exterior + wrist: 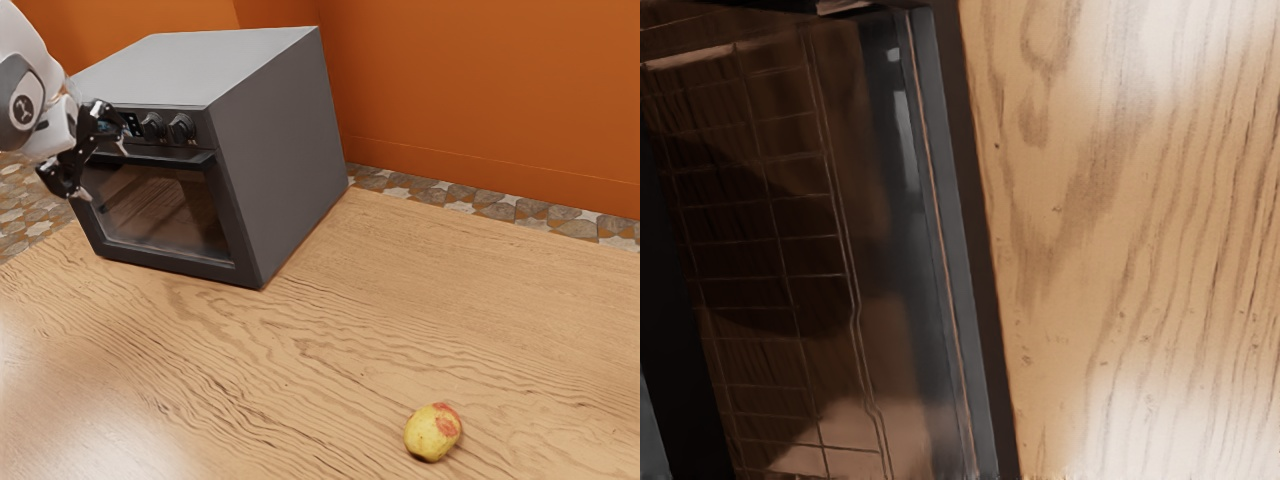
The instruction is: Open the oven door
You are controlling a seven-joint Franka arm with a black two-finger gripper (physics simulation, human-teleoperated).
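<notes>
An orange wall [480,90] stands at the back of the room, with patterned floor tiles [455,192] along its foot and a wood-grained table [340,350] spreading across the lower part of the exterior view. At the far upper left, the white arm [35,80] comes in, ending in a black two-finger gripper [104,171]. The claw is released: its fingers stand wide apart, with nothing clasped between them, at the upper left part of the oven's front.

Just right of that, in the upper left and middle of the frame, sits the dark grey countertop oven [280,145]. Its glass-fronted door [165,215] is closed, with the handle [190,157] running across its top below two control knobs [181,128]. From the wrist, I can make out a wire rack [783,240] through the glass. Down at the lower right lies a yellow fruit or potato [432,432] with a reddish patch, well clear of the door.

I'd call this lining up on the handle; I can't tell whether they touch. Next, the claw needs to settle around that bar and close, then draw outward and down, since the door probably hinges along its bottom. A shallow grip could slip off.
</notes>
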